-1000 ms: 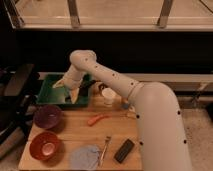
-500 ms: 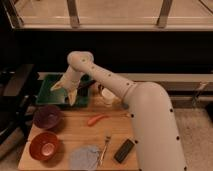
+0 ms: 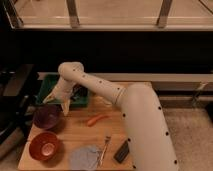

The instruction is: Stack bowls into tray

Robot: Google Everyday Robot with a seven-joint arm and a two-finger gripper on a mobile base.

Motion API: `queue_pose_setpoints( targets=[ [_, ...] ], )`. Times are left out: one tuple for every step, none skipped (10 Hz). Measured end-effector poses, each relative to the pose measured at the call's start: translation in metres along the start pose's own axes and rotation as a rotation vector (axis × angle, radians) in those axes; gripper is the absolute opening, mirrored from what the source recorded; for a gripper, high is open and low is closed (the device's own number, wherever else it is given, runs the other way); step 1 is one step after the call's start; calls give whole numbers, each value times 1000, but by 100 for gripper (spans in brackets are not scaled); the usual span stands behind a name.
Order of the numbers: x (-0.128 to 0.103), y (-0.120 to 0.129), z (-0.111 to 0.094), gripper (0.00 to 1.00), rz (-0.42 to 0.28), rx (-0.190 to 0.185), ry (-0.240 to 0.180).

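The dark purple bowl (image 3: 47, 116) stands on the wooden table at the left, just in front of the green tray (image 3: 82, 100). The red-orange bowl (image 3: 44, 145) with a pale inside bottom stands nearer, at the front left corner. The tray lies at the back left and the arm hides much of it. My gripper (image 3: 56, 103) hangs over the tray's front left edge, just above and behind the purple bowl. Its pale fingers (image 3: 65, 106) are spread apart and hold nothing.
A grey-blue cloth (image 3: 85, 156) lies at the table's front. A metal utensil (image 3: 105, 149) and a dark flat object (image 3: 121, 151) lie to its right. An orange stick-like item (image 3: 96, 119) lies mid-table. A dark chair (image 3: 15, 95) stands to the left.
The gripper has swung left and lower over the tray, from the tray's middle toward its front left edge and the purple bowl. The bowls have not moved.
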Motion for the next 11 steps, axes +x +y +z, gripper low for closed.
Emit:
queue_pose_setpoints(
  targets=[
    [-3, 1, 5, 80, 2, 0, -11],
    [-5, 5, 11, 80, 12, 5, -28],
    [-4, 10, 21, 80, 25, 8, -47],
    [-5, 13, 32, 80, 33, 11, -68],
    [-5, 18, 44, 80, 45, 13, -91],
    [-4, 22, 52, 80, 58, 15, -107],
    [-4, 24, 55, 79, 65, 18, -117],
    [-5, 25, 57, 73, 75, 23, -121],
    [-6, 26, 55, 62, 82, 28, -118],
    [-7, 24, 50, 52, 82, 32, -113],
    [-8, 24, 48, 44, 83, 32, -110]
  ],
)
